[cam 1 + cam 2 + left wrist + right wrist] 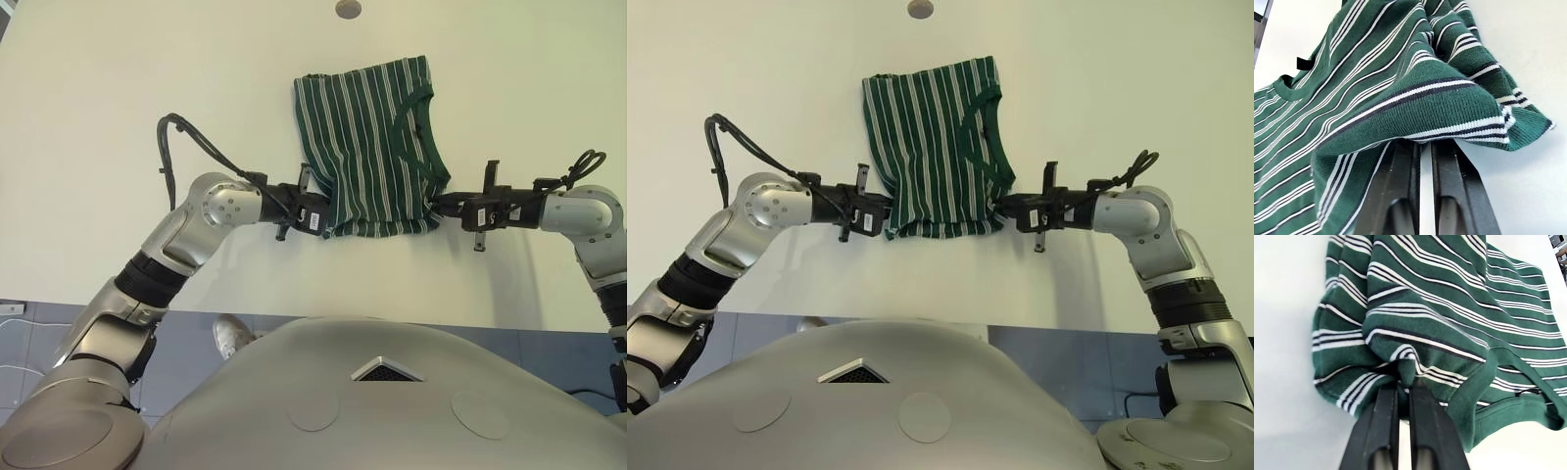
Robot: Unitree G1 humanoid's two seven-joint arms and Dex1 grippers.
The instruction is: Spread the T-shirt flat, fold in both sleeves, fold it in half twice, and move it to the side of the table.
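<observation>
A green T-shirt [367, 137] with white and dark stripes lies partly folded on the white table [98, 78], its neckline toward the right. My left gripper [328, 217] is shut on the near left edge of the T-shirt [1415, 98], the cloth draped over its fingers [1400, 186]. At the near right corner, my right gripper [436, 204] is shut on the T-shirt [1449, 298], pinching a fold of fabric between its fingers [1383, 426]. Both held edges are raised slightly off the table.
A small grey round disc [348, 9] sits on the table beyond the shirt. The table's near edge [98, 305] runs below the arms, with grey floor beneath. Open white surface lies left and right of the shirt.
</observation>
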